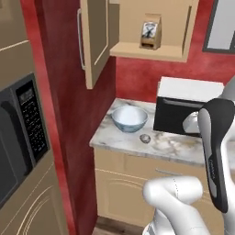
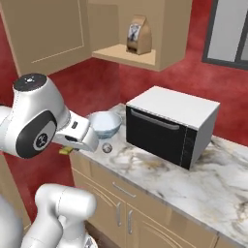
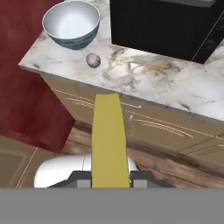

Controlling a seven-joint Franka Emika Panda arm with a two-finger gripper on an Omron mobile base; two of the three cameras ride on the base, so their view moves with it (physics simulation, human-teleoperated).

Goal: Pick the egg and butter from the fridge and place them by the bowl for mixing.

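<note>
Butter [image 3: 109,140] btwn fingers [image 3: 141,178] (egg [image 3: 92,60] prob. near bowl [image 3: 72,24])

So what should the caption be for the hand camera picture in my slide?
End effector carries the butter toward the marble counter, where the egg already sits beside the bowl.

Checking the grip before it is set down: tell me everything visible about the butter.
The butter is a plain yellow, flat-sided stick, matte and unmarked. The shut pincer clamps its near end, and it juts forward, hanging over the cabinet fronts and wood floor, short of the marble counter. A yellow bit shows in the right base view.
</note>
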